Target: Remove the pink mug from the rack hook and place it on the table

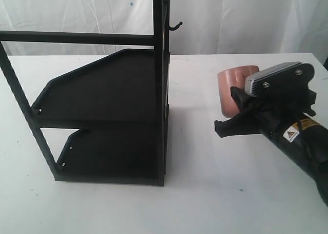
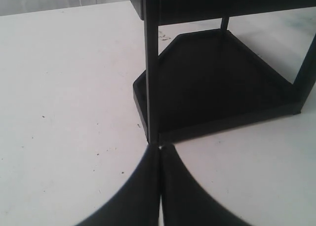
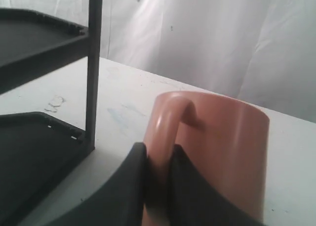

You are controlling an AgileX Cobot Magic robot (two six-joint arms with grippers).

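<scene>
The pink mug point(image 1: 230, 88) is off the rack and is held to the right of the tall black rack point(image 1: 107, 90), partly hidden behind my right arm. In the right wrist view my right gripper point(image 3: 159, 154) is shut on the loop handle of the pink mug point(image 3: 222, 147). The mug's base is clear of the table point(image 1: 195, 193). The rack hook point(image 1: 175, 26) juts out bare from the upright post near the top. My left gripper point(image 2: 160, 148) is shut and empty, just in front of a rack post point(image 2: 151, 77) well over the table.
The rack has two black shelves point(image 1: 102, 83) and stands left of centre. A white curtain point(image 1: 241, 19) hangs behind the table. White tabletop lies between the rack and my right arm point(image 1: 292, 131).
</scene>
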